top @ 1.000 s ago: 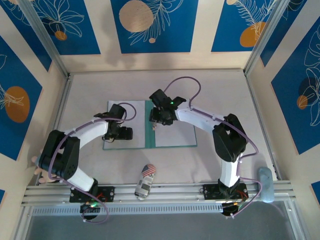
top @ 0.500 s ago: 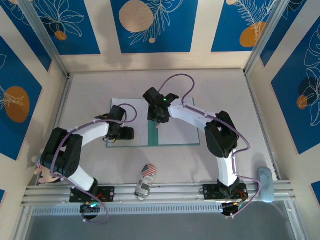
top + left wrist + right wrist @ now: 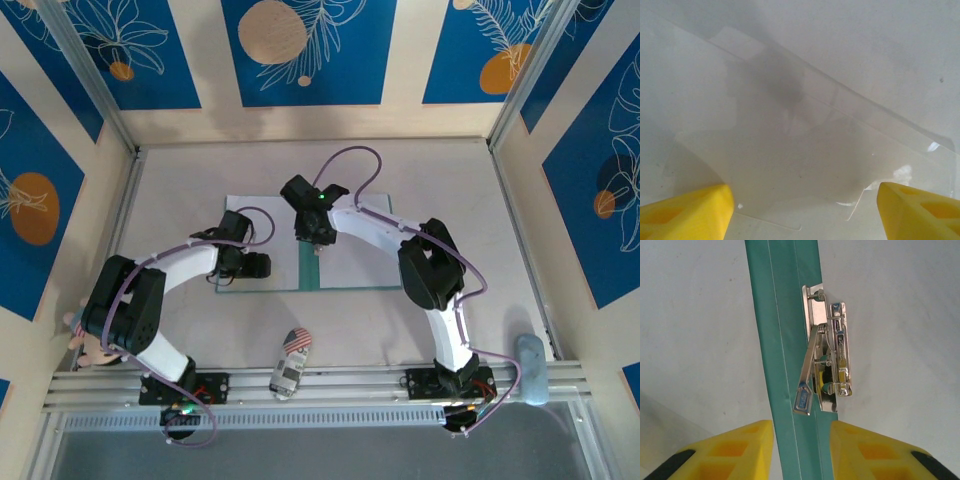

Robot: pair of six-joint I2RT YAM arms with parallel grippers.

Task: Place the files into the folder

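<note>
A clear file lies on the left leaf of the open folder (image 3: 785, 340).

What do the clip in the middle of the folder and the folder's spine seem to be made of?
The clip looks like polished metal, probably steel or chrome plate: it is silver and shows bright mirror-like highlights. The folder's spine looks like matte teal card, with a sharp straight crease and no gloss; a thin plastic coat cannot be ruled out.

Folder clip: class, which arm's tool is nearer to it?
Right. The right tool is right at the clip, fingers straddling the green crease; the left tool sits well off to its left.
</note>
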